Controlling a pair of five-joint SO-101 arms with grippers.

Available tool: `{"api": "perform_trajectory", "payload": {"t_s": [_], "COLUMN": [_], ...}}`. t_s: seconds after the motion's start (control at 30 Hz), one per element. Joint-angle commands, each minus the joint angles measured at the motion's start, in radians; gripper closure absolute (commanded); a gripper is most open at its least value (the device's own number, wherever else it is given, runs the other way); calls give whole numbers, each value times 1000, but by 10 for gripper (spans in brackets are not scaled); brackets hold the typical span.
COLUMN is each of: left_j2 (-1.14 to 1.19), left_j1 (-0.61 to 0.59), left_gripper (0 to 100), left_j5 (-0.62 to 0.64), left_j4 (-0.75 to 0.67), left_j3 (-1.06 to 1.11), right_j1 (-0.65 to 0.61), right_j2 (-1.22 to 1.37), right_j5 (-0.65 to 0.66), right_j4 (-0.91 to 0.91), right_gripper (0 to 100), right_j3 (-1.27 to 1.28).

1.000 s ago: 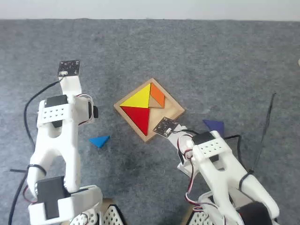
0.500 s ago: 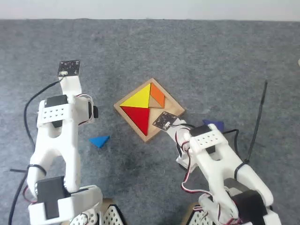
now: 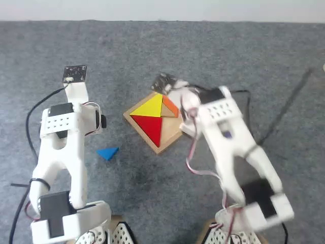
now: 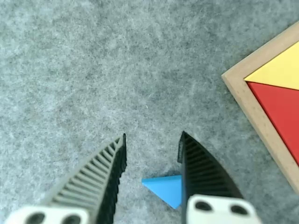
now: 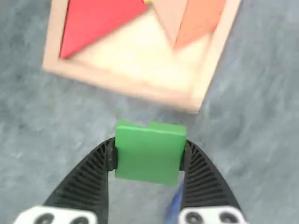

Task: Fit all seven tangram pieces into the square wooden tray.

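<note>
The square wooden tray (image 3: 141,134) lies turned like a diamond at mid-table. In it are a yellow triangle (image 3: 148,107), a red triangle (image 3: 150,127) and an orange piece (image 3: 171,105). My right arm (image 3: 223,122) stretches over the tray's right side. My right gripper (image 5: 149,147) is shut on a green square piece (image 5: 149,151), held above the carpet just outside the tray's rim (image 5: 121,84). My left gripper (image 4: 153,135) stands open over bare carpet. A light blue triangle (image 4: 166,189) lies partly behind one finger (image 4: 196,163).
Grey carpet covers the table. The light blue triangle (image 3: 108,152) lies left of the tray beside the left arm (image 3: 61,147). A blurred dark blue shape (image 5: 174,201) shows below the green piece. Part of the tray floor (image 5: 135,46) is bare wood.
My right arm has swung from the tray's near right side up and across it, so its wrist is now by the far corner. The left arm has kept still.
</note>
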Motion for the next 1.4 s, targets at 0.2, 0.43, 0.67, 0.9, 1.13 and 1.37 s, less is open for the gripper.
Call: {"api": "perform_trajectory", "payload": {"t_s": [0.2, 0.43, 0.67, 0.9, 1.13, 1.37], "left_j2": [-51, -57, -58, -58, -58, -58], "left_j1": [6, 6, 6, 6, 6, 6], "left_gripper": [819, 819, 819, 819, 819, 819], "left_j5": [5, 3, 3, 3, 3, 3], "left_j4": [5, 8, 11, 11, 12, 12], "left_j3": [-5, -5, -5, -5, -5, -5], "right_j1": [-93, -105, -147, -148, -136, -133], "right_j2": [429, 479, 481, 481, 479, 470], "right_j5": [166, 235, 334, 394, 394, 394], "right_j4": [2, 1, -5, 4, 4, 28], "right_gripper": [968, 968, 968, 961, 765, 653], "right_j3": [-404, -457, -457, -457, -457, -457]}}
